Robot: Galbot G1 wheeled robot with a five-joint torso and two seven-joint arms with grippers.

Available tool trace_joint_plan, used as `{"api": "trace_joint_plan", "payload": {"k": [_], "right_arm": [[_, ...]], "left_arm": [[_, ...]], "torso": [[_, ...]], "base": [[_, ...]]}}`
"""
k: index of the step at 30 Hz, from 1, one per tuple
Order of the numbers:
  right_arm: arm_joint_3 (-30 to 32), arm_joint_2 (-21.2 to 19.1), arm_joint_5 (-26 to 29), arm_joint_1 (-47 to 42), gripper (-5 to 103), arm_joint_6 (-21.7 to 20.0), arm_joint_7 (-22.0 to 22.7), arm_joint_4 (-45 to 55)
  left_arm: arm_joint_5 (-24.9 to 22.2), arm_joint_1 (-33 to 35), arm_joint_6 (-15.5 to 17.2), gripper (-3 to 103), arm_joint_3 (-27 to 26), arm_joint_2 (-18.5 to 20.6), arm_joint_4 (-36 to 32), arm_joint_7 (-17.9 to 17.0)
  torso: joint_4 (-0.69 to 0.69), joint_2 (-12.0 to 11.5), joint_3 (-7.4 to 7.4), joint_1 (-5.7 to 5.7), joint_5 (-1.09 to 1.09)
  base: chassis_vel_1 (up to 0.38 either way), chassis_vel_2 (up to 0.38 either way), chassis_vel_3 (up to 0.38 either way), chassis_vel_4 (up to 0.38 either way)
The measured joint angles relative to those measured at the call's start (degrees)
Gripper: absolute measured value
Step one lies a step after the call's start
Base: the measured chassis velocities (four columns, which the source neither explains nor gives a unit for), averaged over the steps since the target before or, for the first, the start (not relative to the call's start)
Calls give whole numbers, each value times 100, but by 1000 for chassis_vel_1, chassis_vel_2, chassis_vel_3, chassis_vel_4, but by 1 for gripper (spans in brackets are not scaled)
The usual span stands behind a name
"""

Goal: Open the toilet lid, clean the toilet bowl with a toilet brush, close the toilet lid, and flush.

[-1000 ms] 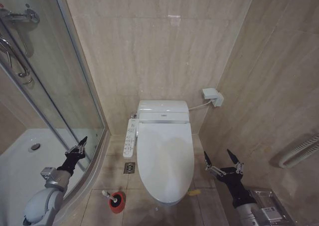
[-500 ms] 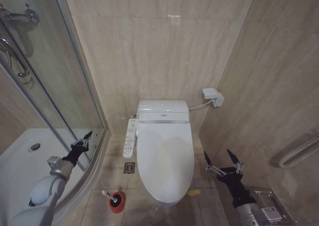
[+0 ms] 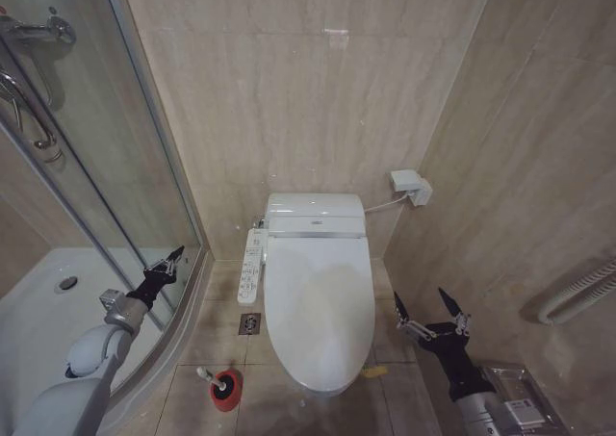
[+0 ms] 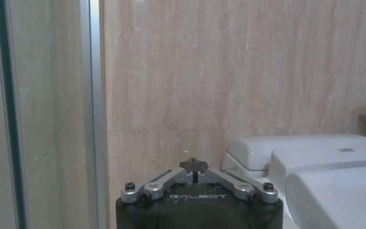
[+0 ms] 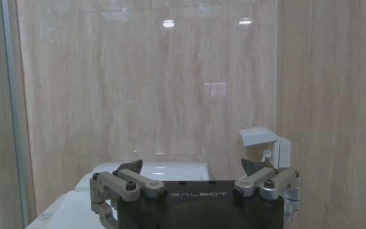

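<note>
Sitting centre frame, toilet lid (image 3: 319, 296) down over toilet bowl (image 3: 322, 383). R gripper (image 3: 429, 311) at 4 o'clock, jaws spread. L gripper (image 3: 165, 266) at 9, pinched closed. Toilet brush (image 3: 214, 381) in red cup (image 3: 229, 392) at 7.

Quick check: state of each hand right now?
Left hand: shut, holding nothing, raised beside the shower glass.
Right hand: open, empty, right of the toilet lid.
</note>
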Motion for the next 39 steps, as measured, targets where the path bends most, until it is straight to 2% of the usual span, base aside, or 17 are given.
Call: {"api": "trace_joint_plan", "payload": {"k": [39], "right_arm": [[0,0,0,0,100,0,0,0]], "left_arm": [[4,246,-84,0,-94,-87,-82,258]], "torso": [[-2,0,0,0,0]], "base": [[-49,47,48,-48]]}}
